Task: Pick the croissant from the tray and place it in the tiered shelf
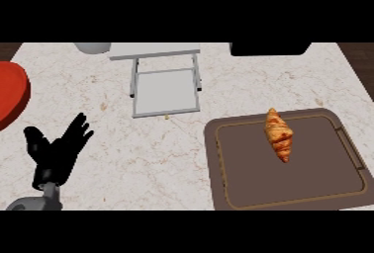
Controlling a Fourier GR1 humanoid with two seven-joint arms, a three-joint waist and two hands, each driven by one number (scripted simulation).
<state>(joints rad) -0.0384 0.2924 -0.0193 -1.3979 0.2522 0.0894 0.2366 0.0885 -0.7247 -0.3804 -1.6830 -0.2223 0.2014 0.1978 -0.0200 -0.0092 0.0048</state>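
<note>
A golden-brown croissant [279, 136] lies lengthwise on the upper middle of a dark brown tray [241, 188] at the right of the counter. The grey tiered shelf [165, 91] stands at the upper middle, its lower tier flat and bare, its upper tier at the top edge. My left hand [57, 150] shows at the lower left, open with fingers straight and spread, pointing up, far from tray and shelf. It holds nothing. My right hand does not show.
A red round object [11, 94] sits at the left edge. A grey rounded item [93, 47] and a black box [267, 48] lie along the top edge. Marble counter [131, 163] spreads between hand and tray.
</note>
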